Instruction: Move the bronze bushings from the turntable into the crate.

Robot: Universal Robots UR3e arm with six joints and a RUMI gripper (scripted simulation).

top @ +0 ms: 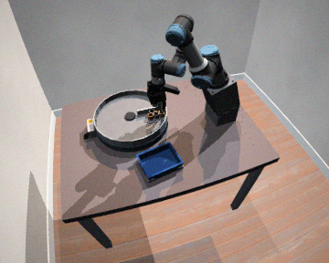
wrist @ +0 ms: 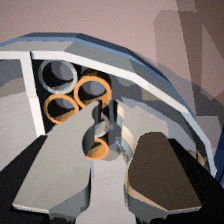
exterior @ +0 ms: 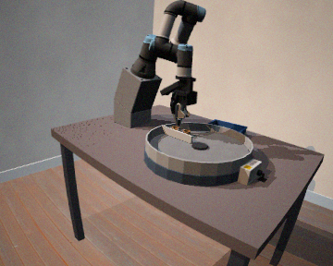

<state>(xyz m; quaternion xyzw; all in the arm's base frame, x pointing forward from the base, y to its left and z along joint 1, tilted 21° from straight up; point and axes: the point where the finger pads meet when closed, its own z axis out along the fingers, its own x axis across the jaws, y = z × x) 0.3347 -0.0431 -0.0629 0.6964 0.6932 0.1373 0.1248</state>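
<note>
Three bronze bushings [top: 150, 115] [exterior: 187, 131] [wrist: 92, 77]: on turntable [top: 128, 143] [exterior: 197, 167] [wrist: 125, 68]
Steel bushing [wrist: 42, 77]: beside bronze
Tool [top: 160, 108] [exterior: 178, 120] [wrist: 107, 101]: narrow, nearly closed, among bushings
Crate [top: 164, 173] [exterior: 229, 126]: blue, on counter [top: 227, 152] [exterior: 128, 166]

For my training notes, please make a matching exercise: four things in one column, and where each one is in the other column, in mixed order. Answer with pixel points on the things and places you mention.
1. blue crate [top: 148, 172] [exterior: 244, 130]
2. robot arm [top: 193, 57] [exterior: 166, 27]
3. grey divider strip [exterior: 178, 134] [wrist: 33, 95]
4. small box with a yellow mark [top: 90, 127] [exterior: 249, 173]

A. inside the turntable wall
B. on the table, beside the turntable
C. against the turntable's outer side
D. on a dark pedestal

Pairs: 1-B, 2-D, 3-A, 4-C
</note>
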